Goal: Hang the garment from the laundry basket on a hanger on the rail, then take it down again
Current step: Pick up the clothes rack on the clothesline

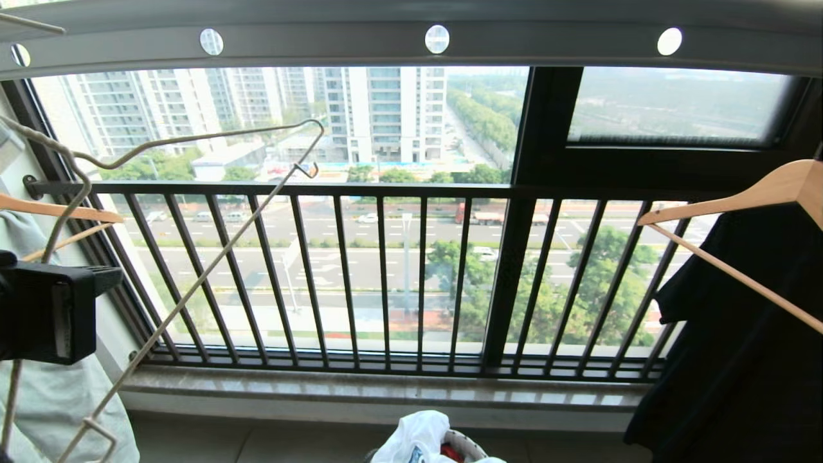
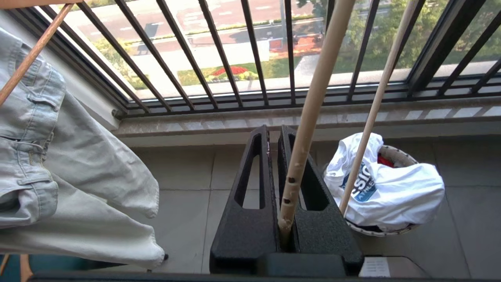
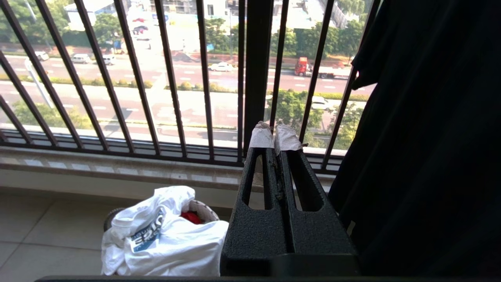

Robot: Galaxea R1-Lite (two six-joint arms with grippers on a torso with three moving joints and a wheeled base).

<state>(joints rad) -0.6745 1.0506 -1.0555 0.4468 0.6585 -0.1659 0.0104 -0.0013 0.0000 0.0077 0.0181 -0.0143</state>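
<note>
Bottom centre, the laundry basket (image 2: 395, 154) holds the white garment (image 2: 391, 192) over something red (image 2: 385, 160). Left tool (image 2: 280, 133) clamped on the hanger (image 2: 313, 98); right tool (image 3: 274, 137) pressed together, empty.

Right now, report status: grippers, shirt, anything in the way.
Left gripper shut on the hanger, off the rail. Right gripper shut, empty. T-shirt in the laundry basket. Nothing blocking it.

Head view faces the railing (image 1: 386, 276); both wrist views overlook the laundry basket (image 2: 395, 154).
</note>
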